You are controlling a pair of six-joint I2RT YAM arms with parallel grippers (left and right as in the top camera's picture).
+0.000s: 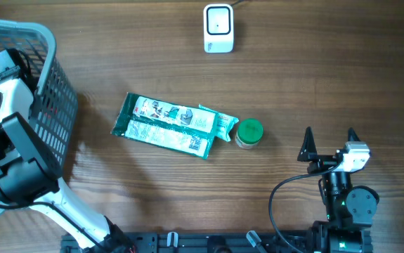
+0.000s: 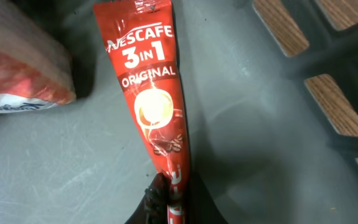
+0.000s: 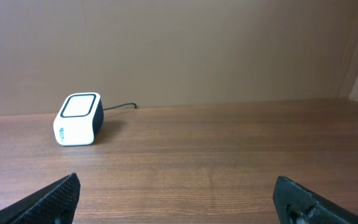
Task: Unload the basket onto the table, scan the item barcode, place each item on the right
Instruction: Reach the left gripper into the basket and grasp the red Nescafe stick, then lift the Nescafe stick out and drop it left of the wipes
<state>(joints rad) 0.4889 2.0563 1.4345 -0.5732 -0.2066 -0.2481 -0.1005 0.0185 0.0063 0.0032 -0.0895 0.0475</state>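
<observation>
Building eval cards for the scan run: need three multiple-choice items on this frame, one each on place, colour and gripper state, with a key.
1. Where does the scanner stand relative to the green packet?
A. Beyond it, toward the table's far edge
B. On top of it
C. Nearer the robot than it

2. What colour is the lid of the small jar beside the packet?
A. Red
B. Green
C. Blue

3. What is the left gripper doing?
A. Open over the table
B. Shut on the red Nescafe sachet
C. Shut on nothing

Key:
1 A: overhead shows it alone near the top edge, past the packet.
2 B: the cap reads green from overhead.
3 B: the left wrist view shows it pinching the sachet's lower end inside the basket.
</observation>
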